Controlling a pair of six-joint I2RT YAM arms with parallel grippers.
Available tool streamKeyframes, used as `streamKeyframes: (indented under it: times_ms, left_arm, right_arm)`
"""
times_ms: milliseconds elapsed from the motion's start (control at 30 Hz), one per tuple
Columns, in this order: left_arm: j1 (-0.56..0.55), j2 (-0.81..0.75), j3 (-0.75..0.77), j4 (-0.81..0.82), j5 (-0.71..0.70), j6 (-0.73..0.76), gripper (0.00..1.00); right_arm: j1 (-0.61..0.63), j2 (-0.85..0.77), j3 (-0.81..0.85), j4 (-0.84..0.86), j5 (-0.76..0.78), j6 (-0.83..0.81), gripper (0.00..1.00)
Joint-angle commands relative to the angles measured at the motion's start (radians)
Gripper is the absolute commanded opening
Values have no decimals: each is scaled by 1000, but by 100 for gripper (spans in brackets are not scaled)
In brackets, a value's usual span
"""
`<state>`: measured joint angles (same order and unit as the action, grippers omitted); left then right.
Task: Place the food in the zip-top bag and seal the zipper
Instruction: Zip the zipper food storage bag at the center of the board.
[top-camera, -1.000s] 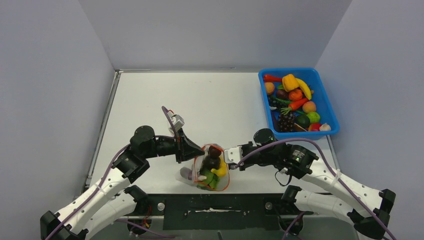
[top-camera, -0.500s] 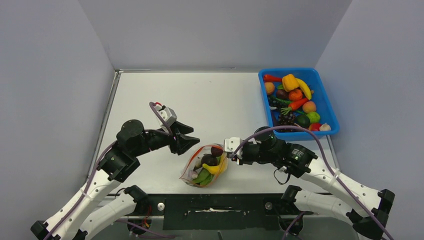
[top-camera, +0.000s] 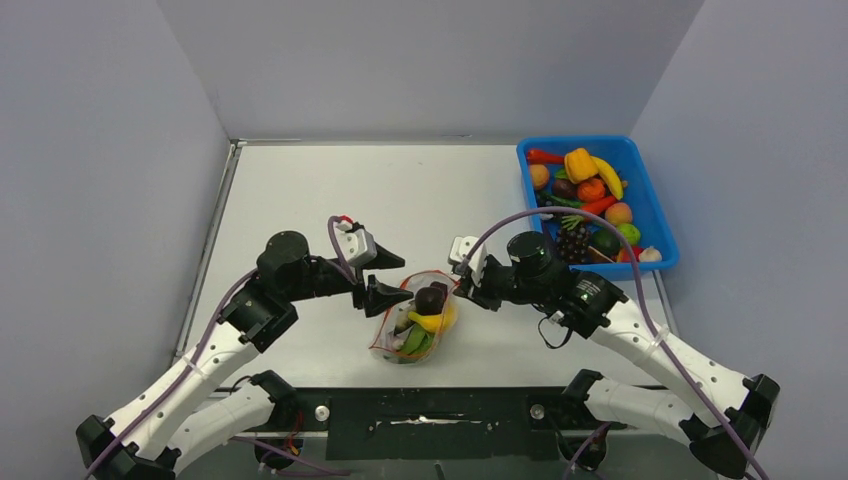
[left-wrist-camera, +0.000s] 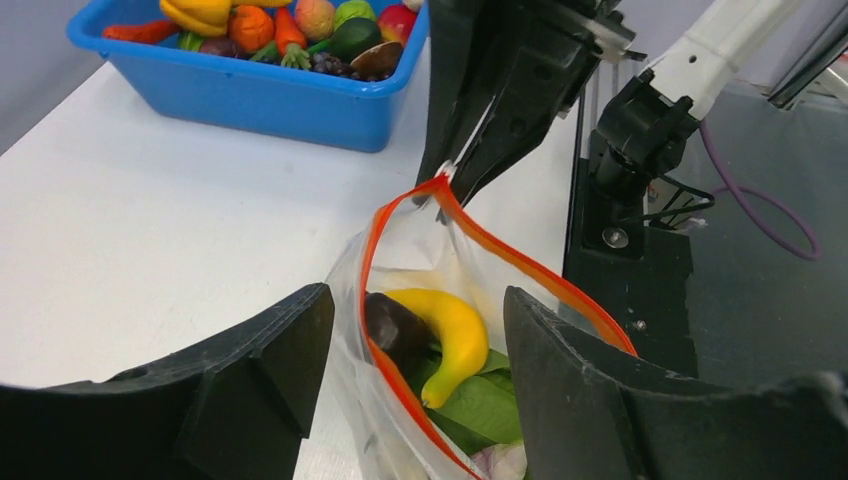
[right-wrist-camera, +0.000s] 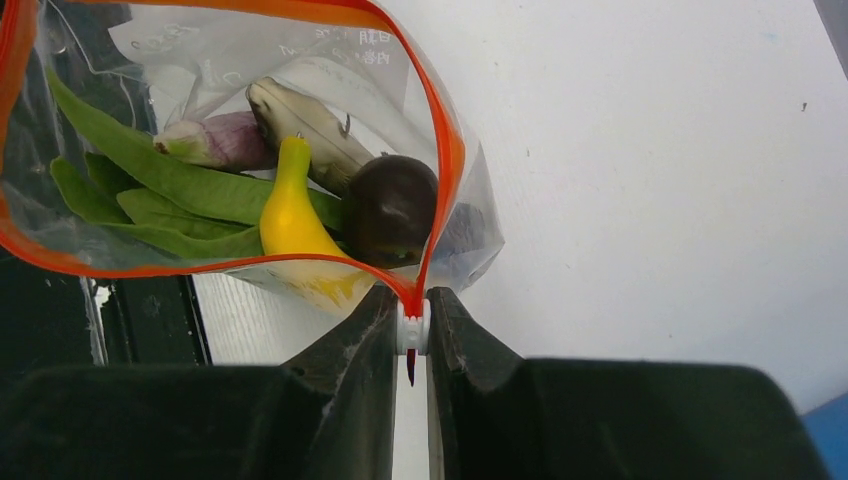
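Observation:
The zip-top bag (top-camera: 412, 330) stands near the table's front edge, its mouth gaping. Inside lie food pieces: a yellow squash (left-wrist-camera: 452, 335), a dark aubergine (right-wrist-camera: 390, 208) and a long green pod (right-wrist-camera: 150, 172). My left gripper (top-camera: 398, 279) is open at the bag's left side. In the left wrist view its fingers (left-wrist-camera: 265, 365) straddle the near lip of the orange-red zipper (left-wrist-camera: 520, 262) without pinching it. My right gripper (right-wrist-camera: 411, 345) is shut on the white slider (right-wrist-camera: 411, 328) at the zipper's end corner, holding that corner up.
A blue bin (top-camera: 524, 190) with several more toy fruits and vegetables stands at the back right, its wall (left-wrist-camera: 270, 95) also in the left wrist view. A black mounting strip (top-camera: 430, 410) runs just in front of the bag.
My left gripper let go of the bag, opened wide, drew back and returned to the bag's mouth. My right gripper carried the slider corner farther from the front edge.

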<state>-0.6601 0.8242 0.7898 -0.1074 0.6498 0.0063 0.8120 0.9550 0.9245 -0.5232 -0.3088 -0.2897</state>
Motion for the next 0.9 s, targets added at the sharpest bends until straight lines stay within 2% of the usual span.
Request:
streamKeyframes:
  times_ms: [0, 67, 200, 367, 600, 700, 867]
  left_arm:
    - [-4, 1, 16, 189, 96, 5, 64]
    - [-3, -9, 8, 133, 66, 49, 63]
    - [-3, -21, 4, -98, -38, 180, 61]
    - [-3, -41, 19, -261, -41, 205, 61]
    - [-3, -125, -19, -326, -27, 239, 67]
    - [-3, -137, -38, -346, 29, 228, 68]
    - [-3, -145, -80, -314, 59, 202, 68]
  right_arm:
    - [-7, 41, 86, 66, -3, 58, 0]
    - [-18, 60, 115, 41, 0, 60, 0]
    - [-72, 71, 137, -13, -20, 32, 0]
    - [-129, 79, 131, -46, -71, 36, 0]
    - [-174, 85, 98, -22, -116, 93, 0]
    - [-193, 101, 100, -25, -128, 99, 0]
    - [-230, 120, 98, -19, -168, 99, 0]
